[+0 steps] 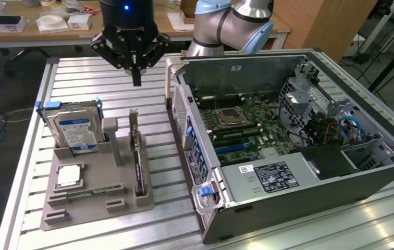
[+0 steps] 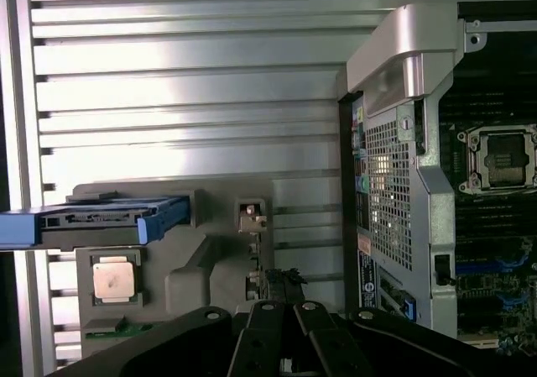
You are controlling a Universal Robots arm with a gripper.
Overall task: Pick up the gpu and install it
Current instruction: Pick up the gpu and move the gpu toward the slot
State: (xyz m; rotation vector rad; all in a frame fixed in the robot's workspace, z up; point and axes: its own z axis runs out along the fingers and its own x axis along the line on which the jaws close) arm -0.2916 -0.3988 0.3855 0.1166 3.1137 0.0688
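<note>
The gpu (image 1: 138, 156) stands on edge in a slot of the grey holder (image 1: 93, 195), its silver bracket end (image 1: 133, 121) pointing up toward the far side. In the wrist view the gpu (image 2: 277, 280) shows edge-on as a thin dark strip, with its bracket (image 2: 250, 217) beyond it. My gripper (image 1: 136, 78) hangs high above the table, over the far part of the holder and apart from the card. Its black fingers meet at a point, shut with nothing between them. The fingers (image 2: 267, 339) also sit low in the wrist view.
An open computer case (image 1: 204, 172) lies at the exterior view's right, its motherboard (image 1: 246, 130) and blue slots (image 1: 235, 147) exposed. The holder also carries a hard drive (image 1: 75, 130) with a blue label, a CPU chip (image 1: 68, 176) and a memory stick (image 2: 117, 331). The table (image 1: 78, 78) is ribbed aluminium.
</note>
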